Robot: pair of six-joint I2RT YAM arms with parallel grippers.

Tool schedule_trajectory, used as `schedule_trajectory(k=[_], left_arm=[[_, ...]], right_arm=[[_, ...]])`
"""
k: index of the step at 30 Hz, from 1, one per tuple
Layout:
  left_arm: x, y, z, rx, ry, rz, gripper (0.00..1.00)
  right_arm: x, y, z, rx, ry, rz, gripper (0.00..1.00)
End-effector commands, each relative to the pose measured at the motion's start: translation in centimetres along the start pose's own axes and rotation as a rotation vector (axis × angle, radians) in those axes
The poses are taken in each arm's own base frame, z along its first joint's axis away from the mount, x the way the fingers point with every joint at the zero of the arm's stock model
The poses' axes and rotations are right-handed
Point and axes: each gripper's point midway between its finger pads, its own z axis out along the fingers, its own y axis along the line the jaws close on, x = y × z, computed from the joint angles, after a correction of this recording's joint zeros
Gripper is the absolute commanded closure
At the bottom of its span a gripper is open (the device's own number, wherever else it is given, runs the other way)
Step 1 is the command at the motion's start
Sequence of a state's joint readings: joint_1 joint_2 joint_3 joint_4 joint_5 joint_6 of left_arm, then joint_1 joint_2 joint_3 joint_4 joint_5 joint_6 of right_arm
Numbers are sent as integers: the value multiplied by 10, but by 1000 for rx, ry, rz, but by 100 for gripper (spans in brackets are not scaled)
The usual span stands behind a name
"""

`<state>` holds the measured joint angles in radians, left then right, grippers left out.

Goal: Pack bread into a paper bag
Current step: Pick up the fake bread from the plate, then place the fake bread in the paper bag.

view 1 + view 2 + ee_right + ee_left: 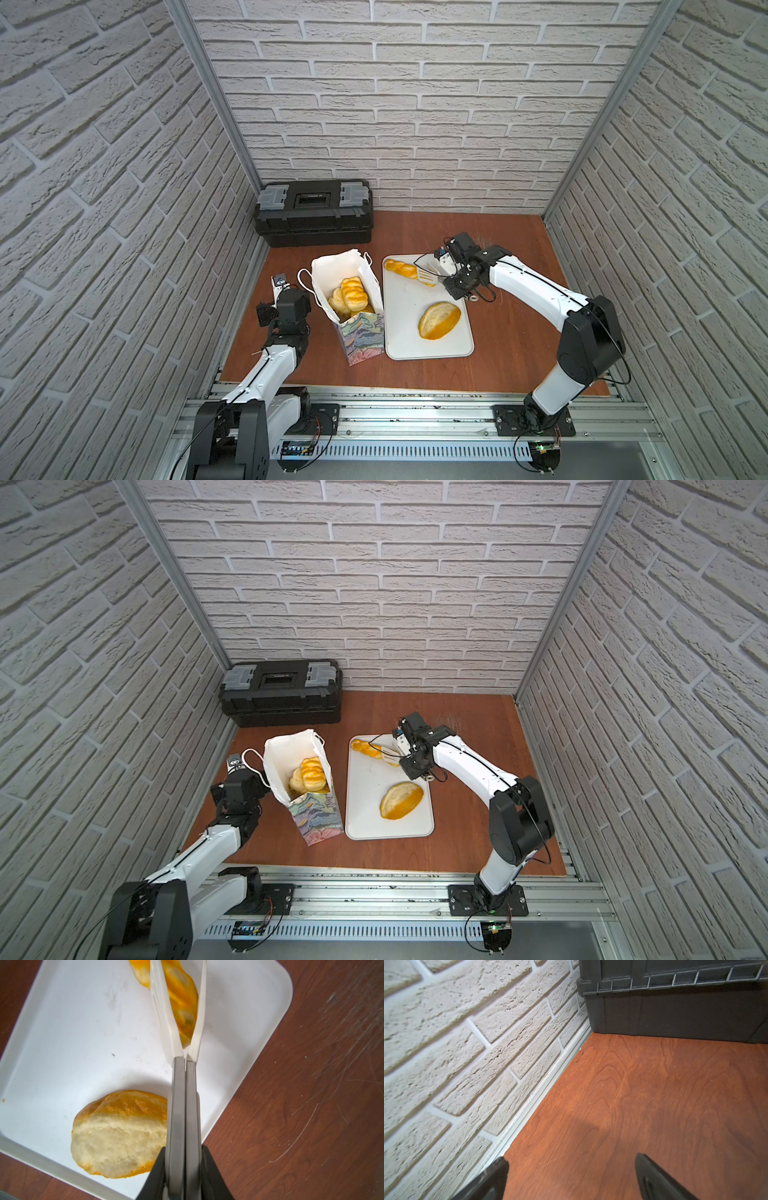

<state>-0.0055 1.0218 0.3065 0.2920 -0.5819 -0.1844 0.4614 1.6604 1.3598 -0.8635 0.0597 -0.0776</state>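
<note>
Packing, late stage. The right end effector (185, 1157) is clamped on the metal handles of a pair of tongs (180, 1084). Their white blades pinch one end of the braided stick (400, 268), which sits at the upper left corner of the white tray (409, 332) in both top views; whether it has left the tray surface I cannot tell. The oval loaf (439, 320) lies lower on the tray. Left of the tray stands the paper bag (361, 336), with several bread pieces (353, 293) piled inside.

The left end effector (571, 1161) is open and empty above bare worktop (519, 332), beside the bag and not gripping it.

Hazards, as I judge them:
- The stick is held near one tip only, so its glossy free length may sag, swing or slide out of the blades.
- The bag is unsteadied and part full, so a long piece catching its rim or cord handle could tip it.
</note>
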Motion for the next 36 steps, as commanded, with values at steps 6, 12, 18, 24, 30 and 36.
schedule_trajectory(k=[6,12,18,24,30,36], left_arm=[[-4,1,-1,5,-27,-23,2],[-4,0,-1,7,-27,-24,2],[-3,0,-1,7,-24,-22,2],[-3,0,-1,8,-25,-22,2],[-3,0,-1,8,-24,-23,2],[-4,0,-1,7,-26,-25,2]], right_arm=[[-41,-7,-86,25,-259,48,97],[-55,-12,-128,39,-384,61,98],[-70,-13,-182,25,-505,93,98],[-76,6,-229,-8,-587,46,97],[-79,37,-284,-55,-686,-23,97],[-69,50,-302,-42,-691,-59,97]])
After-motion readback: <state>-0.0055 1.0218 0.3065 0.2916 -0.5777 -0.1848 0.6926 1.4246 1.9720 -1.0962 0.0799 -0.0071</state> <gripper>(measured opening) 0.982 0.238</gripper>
